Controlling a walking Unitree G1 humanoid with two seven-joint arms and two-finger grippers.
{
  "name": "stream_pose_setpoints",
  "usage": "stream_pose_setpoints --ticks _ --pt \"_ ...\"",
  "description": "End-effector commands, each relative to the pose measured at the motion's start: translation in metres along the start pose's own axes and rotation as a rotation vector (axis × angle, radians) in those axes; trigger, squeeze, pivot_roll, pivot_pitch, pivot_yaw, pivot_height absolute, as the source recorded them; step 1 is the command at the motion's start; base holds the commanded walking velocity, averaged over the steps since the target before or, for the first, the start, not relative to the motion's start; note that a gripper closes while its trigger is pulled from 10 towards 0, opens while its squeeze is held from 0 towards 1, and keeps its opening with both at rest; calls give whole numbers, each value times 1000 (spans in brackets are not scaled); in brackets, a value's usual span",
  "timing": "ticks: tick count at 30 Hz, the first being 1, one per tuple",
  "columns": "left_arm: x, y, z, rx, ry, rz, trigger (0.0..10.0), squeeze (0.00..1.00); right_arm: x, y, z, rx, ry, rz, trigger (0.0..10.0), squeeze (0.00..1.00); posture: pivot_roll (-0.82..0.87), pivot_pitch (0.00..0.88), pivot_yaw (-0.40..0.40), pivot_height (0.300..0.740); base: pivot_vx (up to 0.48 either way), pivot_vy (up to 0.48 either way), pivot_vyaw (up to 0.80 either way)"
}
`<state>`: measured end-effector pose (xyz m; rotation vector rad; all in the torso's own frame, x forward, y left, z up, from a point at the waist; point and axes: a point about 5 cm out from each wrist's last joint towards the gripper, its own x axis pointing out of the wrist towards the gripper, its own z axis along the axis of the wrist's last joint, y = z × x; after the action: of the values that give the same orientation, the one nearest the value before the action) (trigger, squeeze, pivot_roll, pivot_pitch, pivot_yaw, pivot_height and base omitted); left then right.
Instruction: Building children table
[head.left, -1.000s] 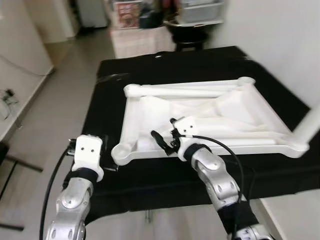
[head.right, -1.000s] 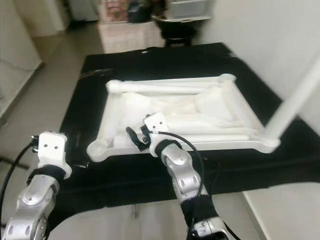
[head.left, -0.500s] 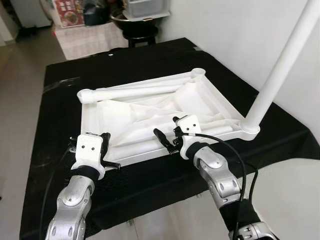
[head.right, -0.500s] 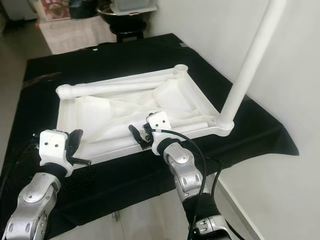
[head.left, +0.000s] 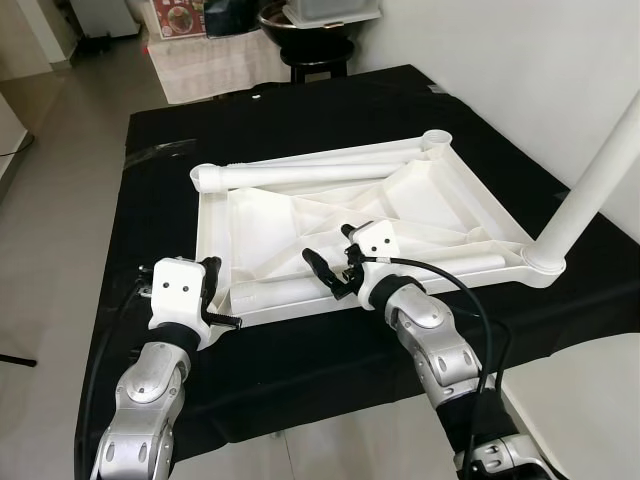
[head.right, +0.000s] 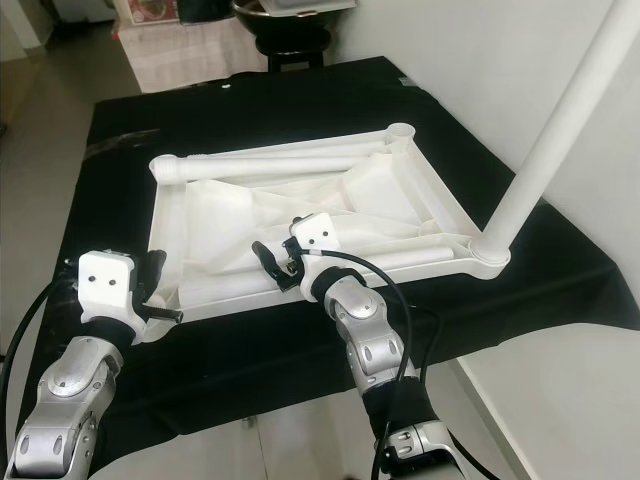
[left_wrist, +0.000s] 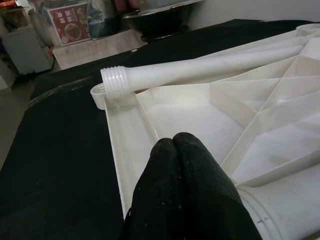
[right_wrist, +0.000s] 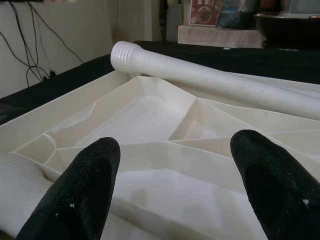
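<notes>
Camera swung; one tabletop (head.left: 420, 205), three legs.

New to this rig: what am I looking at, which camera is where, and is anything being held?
A humanoid robot stands at a black-covered table. Two pictures come from its head, looking down; two come from its wrists, looking along each claw. On the cloth lies an upside-down white plastic tabletop, one leg already standing upright in its near right corner, and two loose legs lying on it. The left claw is closed at the near left corner, with nothing visibly gripped. The right claw hangs open over the near edge, holding nothing.
</notes>
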<state>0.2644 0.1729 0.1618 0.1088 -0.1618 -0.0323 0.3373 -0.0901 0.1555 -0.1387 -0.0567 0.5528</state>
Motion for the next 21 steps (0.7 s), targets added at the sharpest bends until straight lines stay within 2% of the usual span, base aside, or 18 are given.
stream_pose_setpoints --ticks 1,17,21 --pt "-2 2 -7 -2 37 -1 10000 0 1 2 -1 15 12 13 10000 0 -38 97 54 740 0 0 -800" --pt "-4 1 -9 -1 45 -8 10000 0 1 4 -3 25 12 17 10000 0 -38 88 60 740 0 0 -800" --pt "-4 1 -9 0 45 -9 10000 0 0 4 -2 32 3 18 10000 0 -38 87 61 740 0 0 0"
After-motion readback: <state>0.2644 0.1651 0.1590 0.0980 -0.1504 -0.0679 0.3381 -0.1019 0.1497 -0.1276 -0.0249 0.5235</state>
